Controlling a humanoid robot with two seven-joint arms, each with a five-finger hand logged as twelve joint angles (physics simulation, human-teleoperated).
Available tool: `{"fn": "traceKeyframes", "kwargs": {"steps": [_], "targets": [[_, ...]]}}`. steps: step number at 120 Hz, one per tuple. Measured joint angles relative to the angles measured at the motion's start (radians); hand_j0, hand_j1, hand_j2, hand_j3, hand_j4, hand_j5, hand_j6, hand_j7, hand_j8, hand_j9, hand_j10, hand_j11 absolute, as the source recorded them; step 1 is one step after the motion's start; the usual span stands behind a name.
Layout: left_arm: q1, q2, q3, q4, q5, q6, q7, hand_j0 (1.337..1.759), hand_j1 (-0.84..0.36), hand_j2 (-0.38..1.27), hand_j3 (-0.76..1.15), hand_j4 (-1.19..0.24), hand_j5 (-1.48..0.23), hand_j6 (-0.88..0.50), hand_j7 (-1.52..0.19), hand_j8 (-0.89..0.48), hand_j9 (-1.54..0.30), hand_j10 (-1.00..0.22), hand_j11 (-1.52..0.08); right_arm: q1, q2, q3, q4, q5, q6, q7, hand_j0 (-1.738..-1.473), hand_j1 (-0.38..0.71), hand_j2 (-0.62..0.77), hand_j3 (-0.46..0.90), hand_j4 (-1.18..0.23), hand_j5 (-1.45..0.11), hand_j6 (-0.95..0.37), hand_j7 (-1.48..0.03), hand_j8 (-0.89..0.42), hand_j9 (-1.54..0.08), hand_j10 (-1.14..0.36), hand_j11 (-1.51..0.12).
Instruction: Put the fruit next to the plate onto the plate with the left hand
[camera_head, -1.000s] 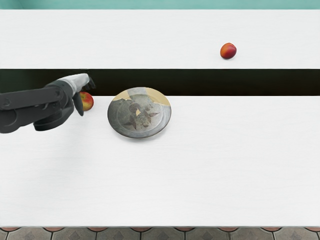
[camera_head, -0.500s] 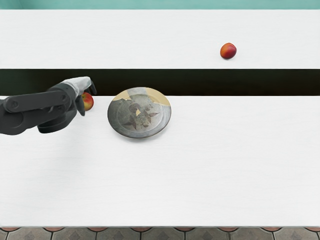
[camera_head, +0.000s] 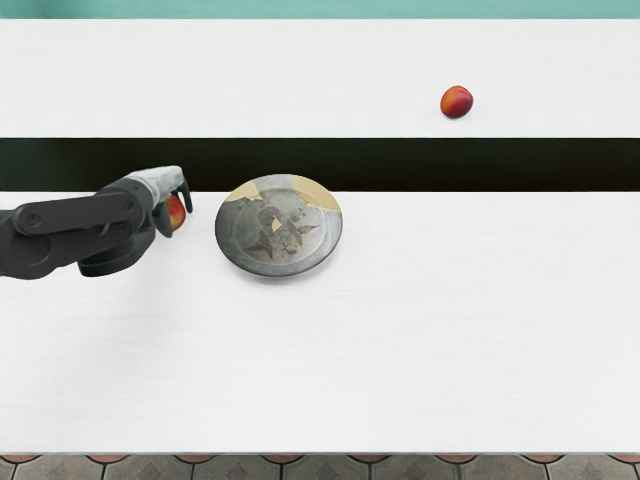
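A red-yellow fruit (camera_head: 178, 213) lies on the near table just left of the grey patterned plate (camera_head: 300, 250). Most of it is hidden by my left hand (camera_head: 172, 214). The left arm comes in from the left edge. Its fingers (camera_head: 185, 196) curl over the top and right side of the fruit, and the thumb presses its left side. A gap of table separates the fruit from the plate's left rim. The plate holds nothing. The right arm is out of view.
A second red-orange fruit (camera_head: 456, 101) sits on the far table at the upper right. A dark gap (camera_head: 420, 164) runs between the two tables, just behind the plate and the hand.
My left hand has come down over the fruit and its fingers have closed around it. Less of the fruit shows than before. The plate and the far fruit have not moved.
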Motion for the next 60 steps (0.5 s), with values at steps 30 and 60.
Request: {"fn": "traceKeyframes", "kwargs": {"steps": [30,60], "targets": [[0.005,0.009,-0.1,-0.001,-0.055,-0.003,-0.002,1.645,-0.3,0.14,0.0,-0.73,-0.94,-0.35,-0.98,-0.31,-0.99,-0.54,-1.0,0.0,0.0,0.0,0.0,0.0,0.0,0.0,-1.658,-0.33,0.0,0.0,-0.02,-0.02,-0.02,-0.02,-0.02,-0.02,-0.02,-0.02],[0.006,0.002,-0.296,-0.008,-0.095,-0.003,-0.003,1.65,-0.41,0.33,0.0,-0.73,-1.02,-0.25,-1.03,-0.23,-1.03,-0.47,-1.03,0.0,0.0,0.0,0.0,0.0,0.0,0.0,-1.658,-0.33,0.0,0.0,-0.02,-0.02,-0.02,-0.02,-0.02,-0.02,-0.02,-0.02]]}}
